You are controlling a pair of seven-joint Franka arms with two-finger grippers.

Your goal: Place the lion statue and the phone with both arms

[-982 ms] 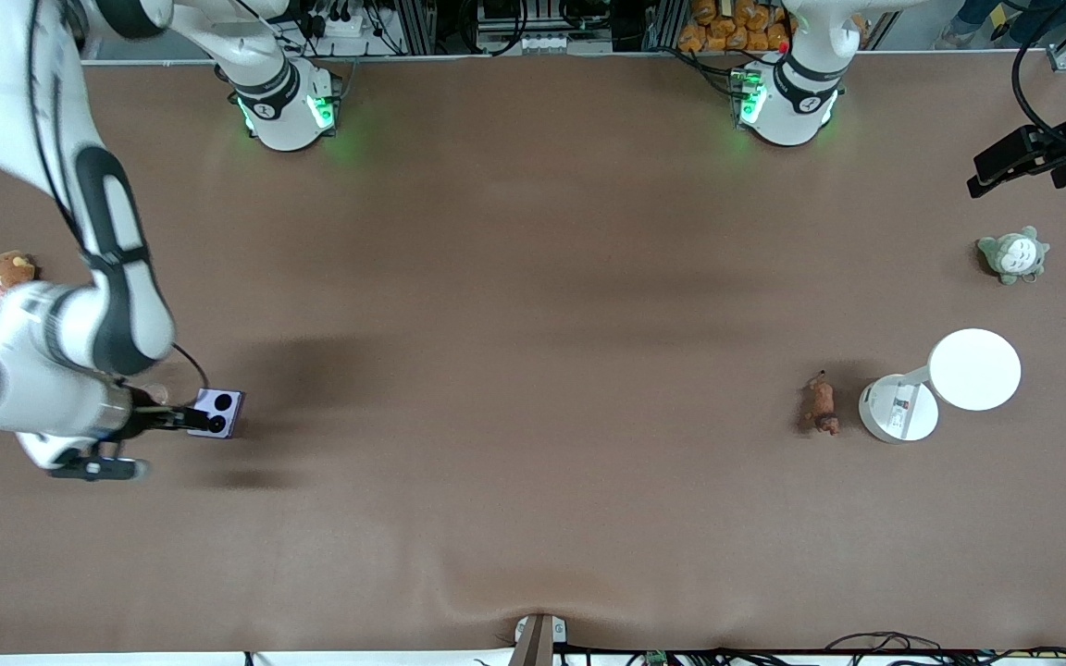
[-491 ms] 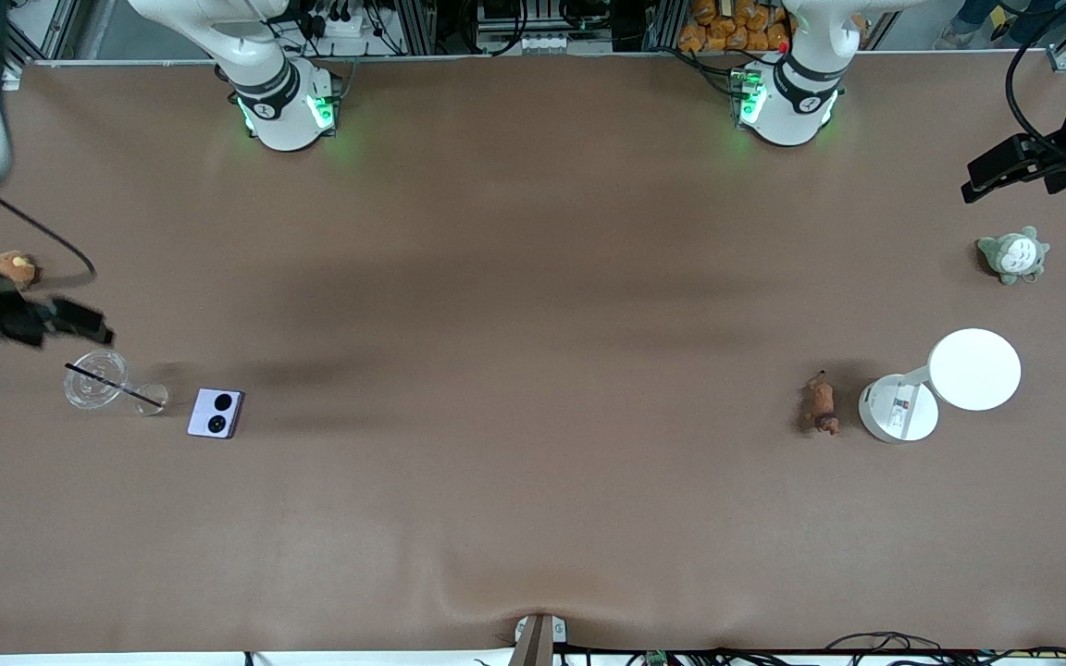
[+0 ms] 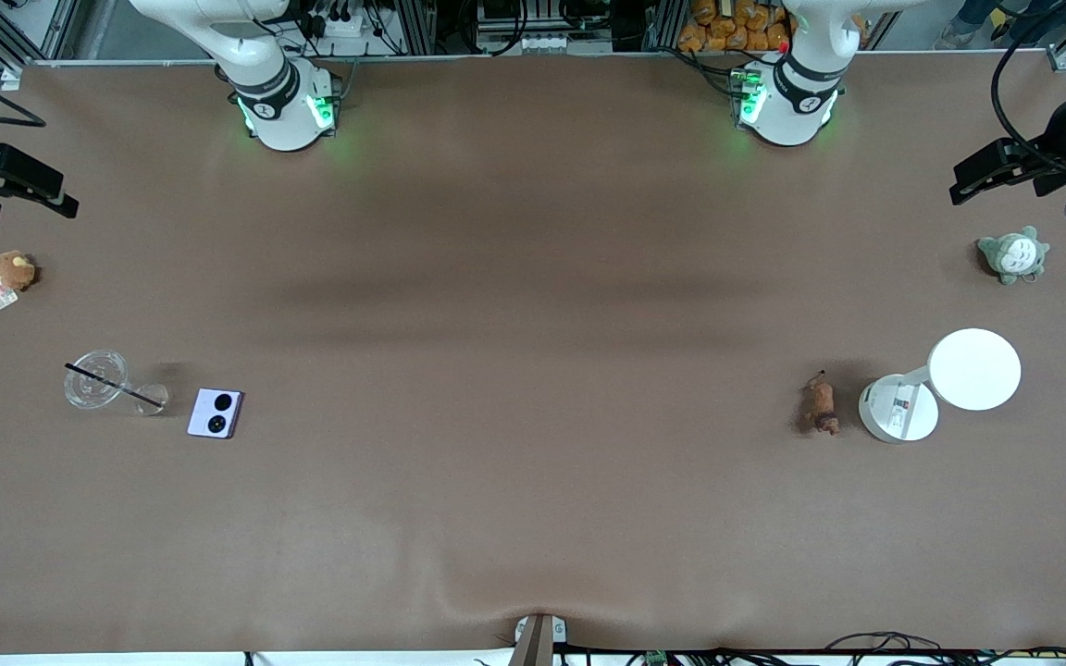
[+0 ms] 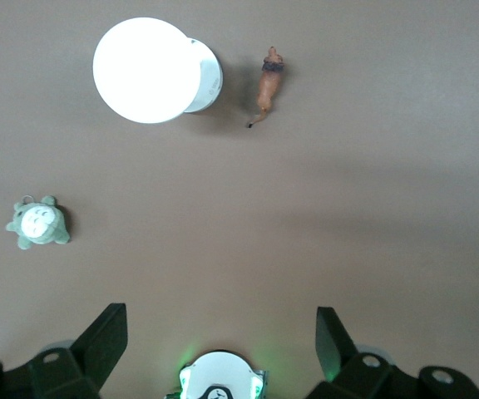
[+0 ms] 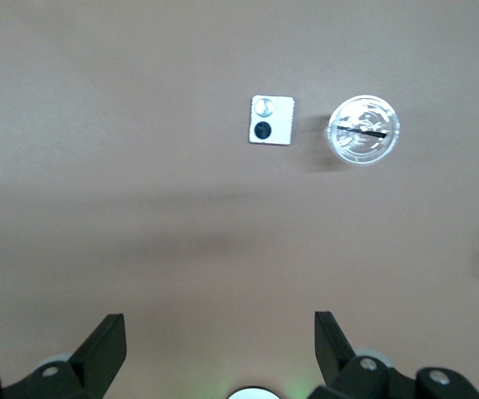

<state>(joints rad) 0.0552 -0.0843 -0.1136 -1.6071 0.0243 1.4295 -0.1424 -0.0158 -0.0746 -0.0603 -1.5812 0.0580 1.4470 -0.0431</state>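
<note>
The lion statue (image 3: 820, 407) is small and reddish-brown. It lies on the table beside the white lamp's base, toward the left arm's end, and shows in the left wrist view (image 4: 266, 81). The pale lilac phone (image 3: 216, 413) lies flat beside a clear glass, toward the right arm's end, and shows in the right wrist view (image 5: 272, 120). My left gripper (image 4: 221, 326) is open and empty, high over the table's edge at its own end. My right gripper (image 5: 219, 332) is open and empty, high over its own end of the table.
A clear glass with a black straw (image 3: 95, 384) stands next to the phone. A brown plush with a tag (image 3: 10, 271) lies near that end's edge. A white lamp (image 3: 945, 384) and a grey-green plush (image 3: 1012, 254) are at the left arm's end.
My right gripper has let go of the phone and risen away to the table's end. The phone stays where it was, and the glass now shows. The left arm has barely shifted.
</note>
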